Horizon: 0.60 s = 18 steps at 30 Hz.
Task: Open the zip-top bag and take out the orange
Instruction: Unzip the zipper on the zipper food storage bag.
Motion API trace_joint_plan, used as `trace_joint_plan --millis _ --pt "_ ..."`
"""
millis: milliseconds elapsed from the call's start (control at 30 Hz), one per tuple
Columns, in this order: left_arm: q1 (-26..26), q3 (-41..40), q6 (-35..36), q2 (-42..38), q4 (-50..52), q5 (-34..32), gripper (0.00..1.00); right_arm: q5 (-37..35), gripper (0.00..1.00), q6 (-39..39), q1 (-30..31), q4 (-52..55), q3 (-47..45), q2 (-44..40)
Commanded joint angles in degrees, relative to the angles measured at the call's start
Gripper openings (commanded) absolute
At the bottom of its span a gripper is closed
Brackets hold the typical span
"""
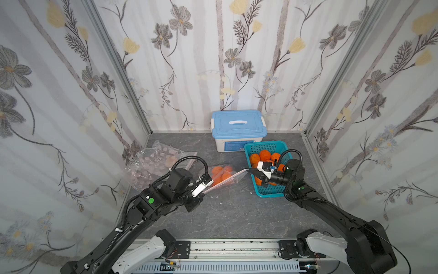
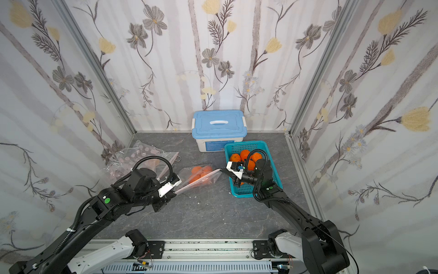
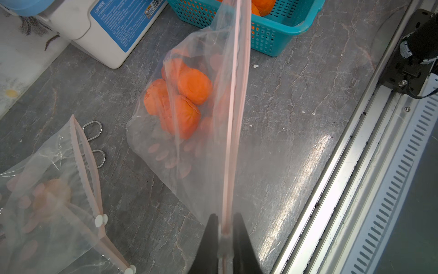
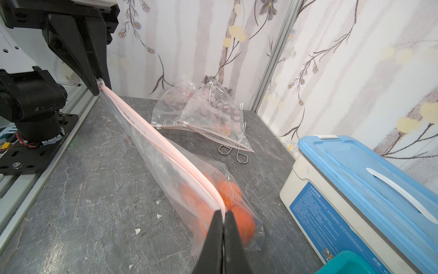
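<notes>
Jaws gripping bag (image 3: 180,151) ends, seal (image 1: 225,180) stretched sideways

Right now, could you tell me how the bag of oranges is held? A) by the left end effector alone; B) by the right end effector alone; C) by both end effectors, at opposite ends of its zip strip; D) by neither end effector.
C: left end effector and right end effector each pinch one end of the zip strip of the zip-top bag.
</notes>
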<state>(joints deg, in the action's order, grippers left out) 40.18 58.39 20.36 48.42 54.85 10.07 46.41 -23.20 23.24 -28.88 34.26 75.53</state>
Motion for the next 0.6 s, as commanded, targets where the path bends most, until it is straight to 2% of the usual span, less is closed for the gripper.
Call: trace_joint_plan --millis 0,33,67,100,200,233,367,433,567 --pt "0.0 0.1 0.2 -0.4 5.1 -1.4 0.0 -3.1 0.0 0.5 -0.4 -2.9 -0.1 0.2" --pt "0.0 0.1 0.1 -0.3 4.7 -1.1 0.08 -2.9 0.0 0.4 -0.3 -2.9 -0.2 0.2" --pt "0.0 0.1 0.0 -0.2 3.9 -0.6 0.28 -2.4 0.0 0.3 -0.3 -2.9 -0.2 0.1" --pt "0.0 0.3 -0.1 0.2 2.9 0.3 0.43 -1.7 0.0 0.1 -0.3 -3.0 -0.2 0.3" --pt "0.0 2.6 -1.0 2.5 -1.9 4.1 0.7 0.2 0.0 -1.2 0.5 -2.4 -0.2 0.5" --pt "0.0 3.8 -1.6 3.7 -4.3 5.8 0.75 0.4 0.0 -1.7 0.9 -1.9 -0.3 0.6" --pt "0.0 8.0 -5.2 9.9 -14.1 13.3 0.79 0.4 0.0 -2.9 2.0 -0.7 -0.1 0.8" --pt "0.2 9.9 -6.1 13.8 -15.9 15.2 0.75 0.4 0.0 -3.0 2.1 -0.6 -0.2 0.8" --pt "0.3 9.0 -4.4 18.4 -18.7 14.2 0.67 0.4 0.0 -3.0 2.2 -0.4 -0.2 0.7"
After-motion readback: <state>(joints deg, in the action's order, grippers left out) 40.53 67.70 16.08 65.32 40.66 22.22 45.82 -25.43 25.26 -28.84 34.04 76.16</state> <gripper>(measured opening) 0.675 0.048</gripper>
